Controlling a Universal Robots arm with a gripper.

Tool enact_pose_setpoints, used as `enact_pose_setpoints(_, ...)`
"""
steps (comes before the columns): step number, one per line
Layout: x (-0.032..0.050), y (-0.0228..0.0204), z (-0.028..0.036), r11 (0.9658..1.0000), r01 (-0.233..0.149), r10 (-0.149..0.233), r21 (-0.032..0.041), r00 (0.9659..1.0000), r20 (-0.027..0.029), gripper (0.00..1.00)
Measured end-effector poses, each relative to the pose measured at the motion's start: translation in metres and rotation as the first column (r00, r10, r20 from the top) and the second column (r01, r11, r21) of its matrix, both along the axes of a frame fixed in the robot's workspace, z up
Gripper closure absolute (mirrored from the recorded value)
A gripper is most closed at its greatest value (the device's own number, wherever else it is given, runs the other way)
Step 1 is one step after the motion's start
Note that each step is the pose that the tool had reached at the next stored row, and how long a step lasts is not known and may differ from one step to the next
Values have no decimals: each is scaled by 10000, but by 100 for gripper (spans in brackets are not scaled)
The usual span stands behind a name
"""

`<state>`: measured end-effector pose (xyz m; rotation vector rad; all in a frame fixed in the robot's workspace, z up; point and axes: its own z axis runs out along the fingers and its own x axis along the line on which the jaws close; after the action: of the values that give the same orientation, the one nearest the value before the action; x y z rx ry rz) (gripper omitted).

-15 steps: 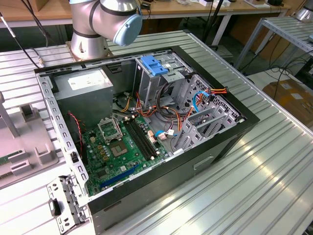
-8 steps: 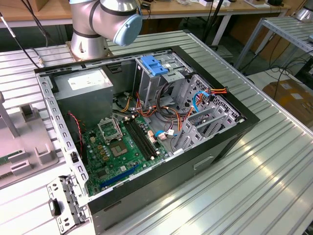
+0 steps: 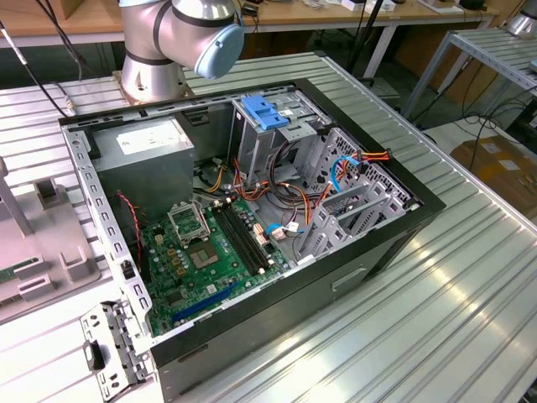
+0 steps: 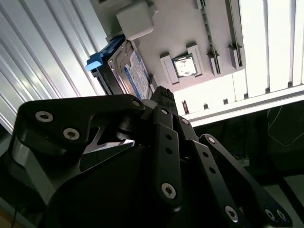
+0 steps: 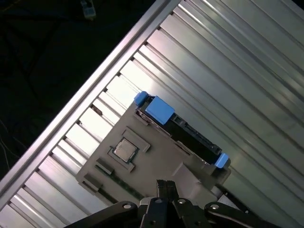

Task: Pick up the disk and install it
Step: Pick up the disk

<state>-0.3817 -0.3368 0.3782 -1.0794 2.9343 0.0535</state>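
Disk (image 5: 192,137) stands on its long edge in a slot of a grey moulded holder (image 5: 147,166), with blue rails (image 5: 159,110) capping both its ends. In the second wrist view the disk (image 4: 129,71) shows its white label with a blue stripe. The holder lies flat on the ribbed metal bench (image 5: 228,57). A square silver chip (image 5: 124,149) sits in a recess of the same holder, just beside the disk.

The black pincer (image 5: 166,186) hangs over the holder near the disk. Its fingers are pressed together with nothing between them, and in the first wrist view they stop short of the disk.

In the exterior view an open computer case (image 3: 394,243) lies on its side on the bench. Inside it a green motherboard (image 3: 201,252) fills the near part, and a grey power-supply box (image 3: 147,159) sits at the far end toward the exterior view's left. A blue bracket (image 3: 264,112) tops a grey drive cage (image 3: 268,147), with orange and black cables (image 3: 285,180) trailing below. The arm (image 3: 180,34) rises from the bench at the far side of the case.
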Motion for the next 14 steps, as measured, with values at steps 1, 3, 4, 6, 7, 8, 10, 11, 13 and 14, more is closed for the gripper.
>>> enact_pose_setpoints(1, 0, 0, 0, 10000, -96, 96, 0, 10000, 0, 89)
enact_pose_setpoints(3, 0, 0, 0, 9998, -222, 222, 0, 9998, 0, 89)
enact_pose_setpoints(4, 0, 0, 0, 9996, -285, 285, 0, 9996, 0, 89)
enact_pose_setpoints(6, 0, 0, 0, 9991, -418, 418, 0, 9991, 0, 89)
enact_pose_setpoints(7, 0, 0, 0, 9988, -484, 484, 0, 9988, 0, 89)
enact_pose_setpoints(8, 0, 0, 0, 9985, -554, 554, 0, 9985, 0, 89)
enact_pose_setpoints(10, 0, 0, 0, 9977, -679, 679, 0, 9977, 0, 89)
enact_pose_setpoints(11, 0, 0, 0, 9973, -733, 733, 0, 9973, 0, 89)
enact_pose_setpoints(13, 0, 0, 0, 9964, -850, 850, 0, 9964, 0, 89)
enact_pose_setpoints(14, 0, 0, 0, 9957, -929, 929, 0, 9957, 0, 89)
